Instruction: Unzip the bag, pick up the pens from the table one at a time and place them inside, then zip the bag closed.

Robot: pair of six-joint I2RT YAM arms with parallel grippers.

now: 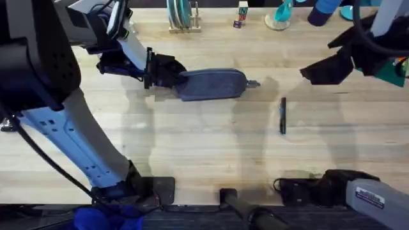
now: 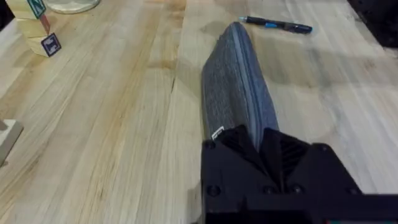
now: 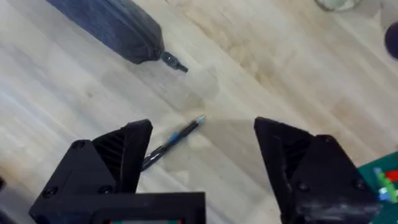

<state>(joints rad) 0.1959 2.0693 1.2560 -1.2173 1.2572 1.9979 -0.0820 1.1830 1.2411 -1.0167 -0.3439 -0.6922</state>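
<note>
To the left of the wide-open right pincer [image 3: 202,165], the pen [image 3: 171,144] lies untouched.

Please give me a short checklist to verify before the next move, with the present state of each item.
1. Left claw shut on one end of the bag: ok.
2. Zipper open: not ok, it looks closed along the top.
3. Zipper pull free at the far end of the bag: ok.
4. Right claw open and holding nothing: ok.
5. Pen on the table, apart from the bag: ok.
6. Right claw lined up with the pull: not ok, it hangs to the right of the pen.
</note>
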